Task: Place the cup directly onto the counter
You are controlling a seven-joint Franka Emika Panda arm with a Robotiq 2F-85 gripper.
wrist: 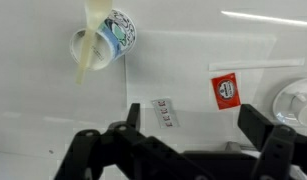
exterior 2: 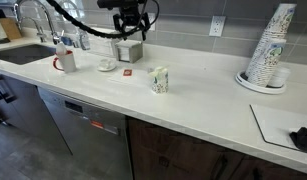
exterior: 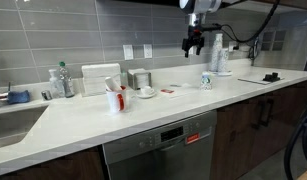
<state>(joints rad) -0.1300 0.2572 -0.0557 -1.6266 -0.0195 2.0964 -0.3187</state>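
The small pale white-bluish cup (exterior: 206, 80) stands upright on the long white counter (exterior: 113, 125), seen in both exterior views (exterior 2: 159, 80). In the wrist view the cup (wrist: 111, 40) is at the upper left, with a pale yellowish strip across its mouth. My gripper (exterior: 195, 48) hangs well above the counter near the back wall, apart from the cup and to its side (exterior 2: 128, 30). Its jaws (wrist: 193, 125) are open and empty, with a paper label on the counter (wrist: 193, 60) between them.
A small reddish packet (wrist: 225, 88) and a paper label (wrist: 165, 113) lie on the counter below the gripper. A white cup on a saucer (exterior: 146, 92), a white-and-red cup with utensils (exterior: 115, 98), a stack of paper cups (exterior 2: 268, 55) and a sink (exterior: 13, 125) are nearby.
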